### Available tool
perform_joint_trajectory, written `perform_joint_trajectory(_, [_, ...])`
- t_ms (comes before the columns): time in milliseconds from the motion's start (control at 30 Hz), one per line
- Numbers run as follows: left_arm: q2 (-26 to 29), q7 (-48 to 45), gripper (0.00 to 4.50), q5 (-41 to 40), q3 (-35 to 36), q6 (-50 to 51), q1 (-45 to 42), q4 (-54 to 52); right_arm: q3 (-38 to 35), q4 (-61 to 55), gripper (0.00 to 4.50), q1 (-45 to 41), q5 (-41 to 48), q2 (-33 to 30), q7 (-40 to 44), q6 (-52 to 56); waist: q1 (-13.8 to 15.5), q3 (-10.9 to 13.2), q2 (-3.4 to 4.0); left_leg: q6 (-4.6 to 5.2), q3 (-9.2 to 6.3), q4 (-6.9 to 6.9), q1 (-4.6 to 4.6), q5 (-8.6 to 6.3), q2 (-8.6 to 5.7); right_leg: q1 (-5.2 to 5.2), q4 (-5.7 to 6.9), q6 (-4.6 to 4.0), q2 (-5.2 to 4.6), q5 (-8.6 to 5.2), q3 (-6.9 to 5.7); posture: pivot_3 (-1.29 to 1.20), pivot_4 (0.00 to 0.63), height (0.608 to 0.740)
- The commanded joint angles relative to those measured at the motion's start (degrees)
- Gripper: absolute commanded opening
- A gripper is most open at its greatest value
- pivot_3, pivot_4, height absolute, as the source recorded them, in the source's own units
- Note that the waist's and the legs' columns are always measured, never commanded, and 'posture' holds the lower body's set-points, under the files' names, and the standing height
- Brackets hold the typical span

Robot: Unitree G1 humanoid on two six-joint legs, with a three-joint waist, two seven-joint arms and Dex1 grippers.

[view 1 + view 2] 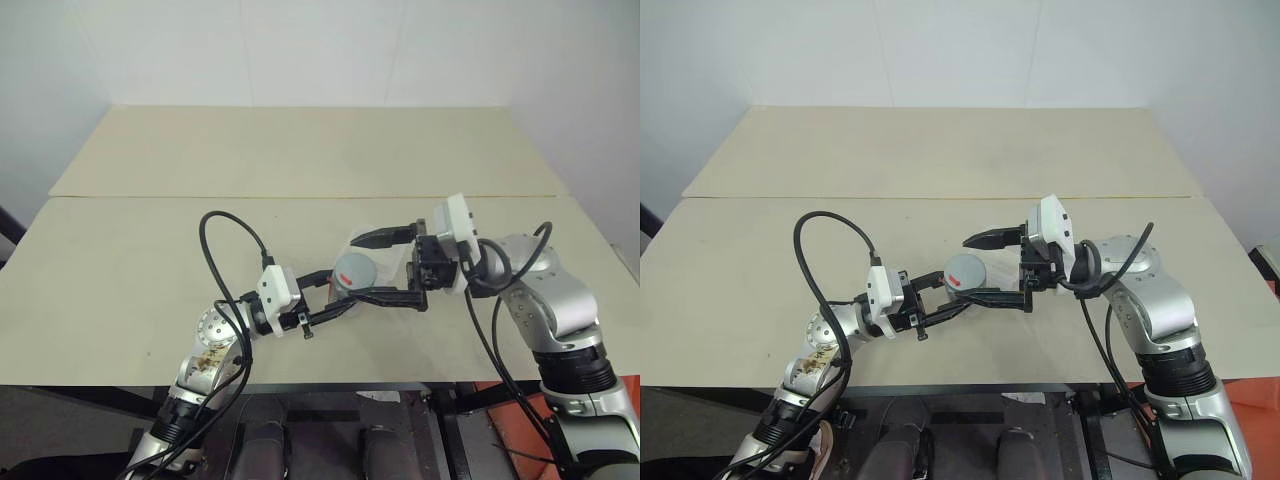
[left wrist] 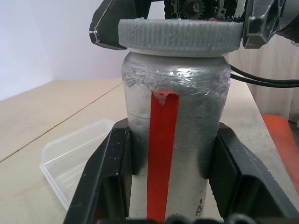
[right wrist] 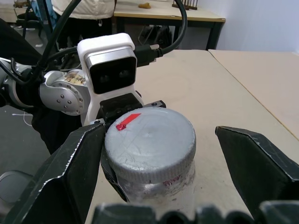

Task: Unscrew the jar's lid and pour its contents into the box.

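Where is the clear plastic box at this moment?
The box lies on the table, just beyond the jar that the left gripper holds; the left wrist view shows it beside the jar.

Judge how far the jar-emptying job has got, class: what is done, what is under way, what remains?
Done: the left gripper holds the jar off the table. Under way: the right gripper straddles the lid, one finger touching, the other apart. Left: unscrewing the lid, still seated, and pouring into the box.
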Motion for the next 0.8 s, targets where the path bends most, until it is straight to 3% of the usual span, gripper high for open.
perform_joint_trajectory(33, [-0.31, 0.05, 1.87, 0.27, -0.29, -1.75, -0.2, -1.01, -1.3, -2.18, 3.55, -0.5, 1.48, 0.24, 0.13, -0.03, 0.0, 0.0, 0.0, 0.0, 0.0, 0.0, 0.0, 0.0, 0.0, 0.0, 0.0, 0.0, 0.0, 0.0, 0.0, 0.0, 0.15, 0.74])
perform_joint_trajectory(100, [-0.31, 0.08, 1.87, 0.32, -0.36, -1.85, -0.19, -0.86, -1.36, -2.26, 2.85, -0.43, 1.47, 0.29, 0.27, -0.1, 0.0, 0.0, 0.0, 0.0, 0.0, 0.0, 0.0, 0.0, 0.0, 0.0, 0.0, 0.0, 0.0, 0.0, 0.0, 0.0, 0.15, 0.74])
perform_joint_trajectory(133, [-0.32, 0.12, 1.87, 0.35, -0.4, -1.87, -0.23, -0.81, -1.38, -2.31, 2.76, -0.34, 1.34, 0.33, 0.3, -0.26, 0.0, 0.0, 0.0, 0.0, 0.0, 0.0, 0.0, 0.0, 0.0, 0.0, 0.0, 0.0, 0.0, 0.0, 0.0, 0.0, 0.15, 0.74])
perform_joint_trajectory(400, [-0.3, 0.21, 1.87, 0.49, -0.41, -1.82, -0.13, -0.78, -1.62, -2.21, 2.76, -0.25, 0.43, 0.91, -0.26, -1.58, 0.0, 0.0, 0.0, 0.0, 0.0, 0.0, 0.0, 0.0, 0.0, 0.0, 0.0, 0.0, 0.0, 0.0, 0.0, 0.0, 0.15, 0.74])
perform_joint_trajectory(633, [-0.17, 0.21, 1.87, 0.88, -0.55, -2.54, -0.21, -0.05, -7.75, -1.99, 2.76, -1.37, 12.84, 3.3, -4.09, 8.61, 0.01, 0.0, 0.0, 0.0, 0.0, 0.0, 0.0, 0.0, 0.01, 0.0, 0.01, 0.0, 0.0, 0.0, 0.0, 0.0, 0.15, 0.74])
perform_joint_trajectory(800, [-0.27, 0.36, 1.87, 0.94, -0.65, -2.59, -0.28, -0.13, -10.41, -3.39, 2.76, 1.07, 16.43, 4.71, -7.3, 10.43, 0.02, 0.0, 0.0, 0.0, -0.01, 0.0, 0.0, 0.0, 0.01, 0.01, 0.0, 0.0, 0.0, 0.0, 0.0, 0.0, 0.15, 0.74])
